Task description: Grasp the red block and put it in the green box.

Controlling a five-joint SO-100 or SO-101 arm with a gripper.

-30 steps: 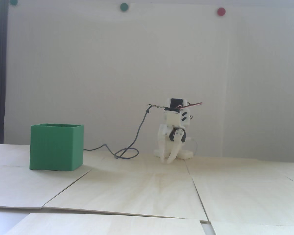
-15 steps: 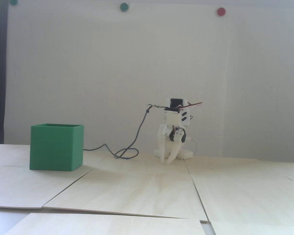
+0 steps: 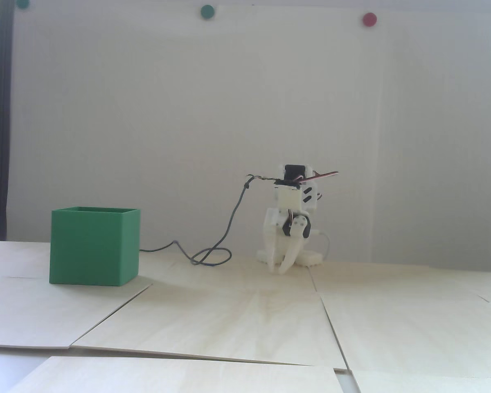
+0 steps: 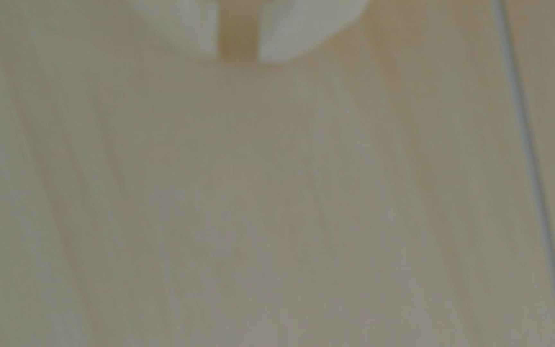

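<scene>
Only the fixed view showed the green box (image 3: 94, 246), left of the folded arm on the table (image 3: 237, 311). The wrist view showed the claw (image 4: 238, 58) narrowly parted, empty. Nothing had moved since earlier.

Hand (image 4: 238, 58) blurred, top cut off

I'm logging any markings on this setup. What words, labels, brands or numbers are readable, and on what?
None can be read.
Green box: plain walls, no label.
Arm: white parts, no print visible.
Wall dots: plain green and red, unmarked.
Wrist view: blurred bare wood and the hand, no text.
</scene>
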